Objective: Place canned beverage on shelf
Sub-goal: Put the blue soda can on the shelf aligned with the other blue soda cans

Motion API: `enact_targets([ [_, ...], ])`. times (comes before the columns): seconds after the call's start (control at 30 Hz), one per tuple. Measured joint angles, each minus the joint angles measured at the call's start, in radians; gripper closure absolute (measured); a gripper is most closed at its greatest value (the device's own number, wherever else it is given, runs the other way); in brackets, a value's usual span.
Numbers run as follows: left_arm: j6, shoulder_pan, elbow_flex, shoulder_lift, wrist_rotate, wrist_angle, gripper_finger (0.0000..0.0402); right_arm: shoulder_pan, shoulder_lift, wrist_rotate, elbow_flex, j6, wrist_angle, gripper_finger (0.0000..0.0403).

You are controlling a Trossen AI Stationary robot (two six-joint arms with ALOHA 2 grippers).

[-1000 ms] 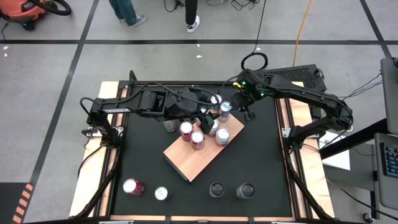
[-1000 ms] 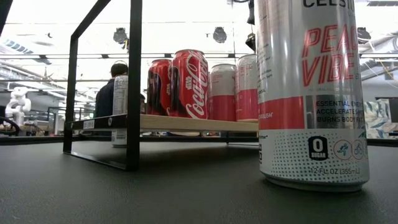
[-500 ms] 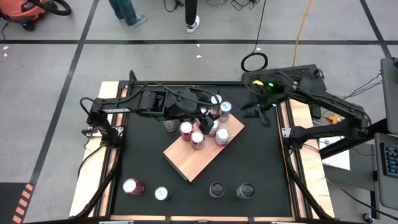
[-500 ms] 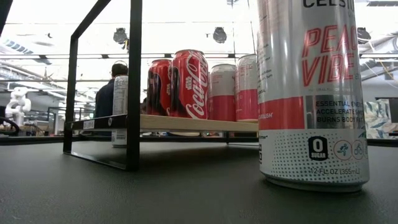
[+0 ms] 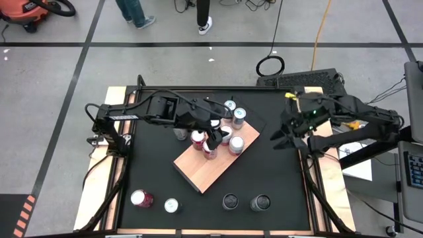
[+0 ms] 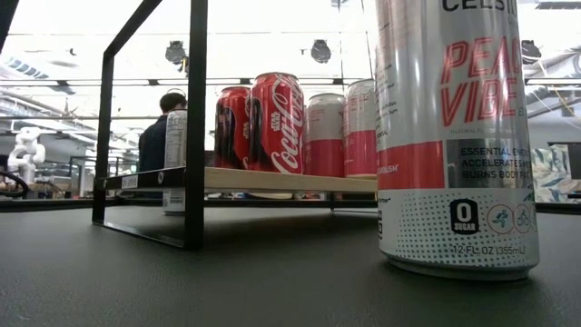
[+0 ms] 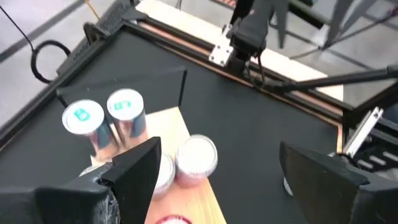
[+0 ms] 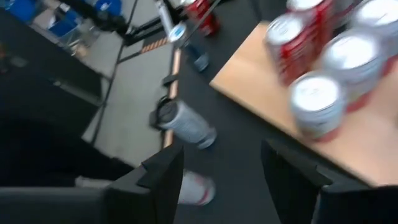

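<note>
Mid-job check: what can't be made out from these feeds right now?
High view: the left gripper hides some cans on the shelf.
Low view: the near Celsius can, its top cut off, blocks everything behind it.
Right wrist view: the edge cuts off the shelf's cans.

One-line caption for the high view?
Left gripper hovers open over cans on the shelf; right gripper hangs empty by the table's right edge.

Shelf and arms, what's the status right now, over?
Left tool open over shelf, empty. Right tool open, empty, off to the shelf's side. Cans stand on shelf. Nothing blocking.
</note>
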Motion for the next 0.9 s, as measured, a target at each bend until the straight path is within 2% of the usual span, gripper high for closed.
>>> enact_targets([
  [0.17,-0.027,-0.010,0.000,0.000,0.014,-0.040,0.0077,0.153,0.049,0.031,0.000,0.128,0.019,0.0209],
  [0.63,-0.104,-0.103,0.000,0.000,0.027,-0.133,0.0077,0.540,0.235,0.315,0.114,0.386,0.039,0.0209],
  [0.9,-0.109,-0.150,0.000,0.000,0.026,-0.132,0.0077,0.688,0.355,0.340,0.165,0.466,-0.017,0.0192],
])
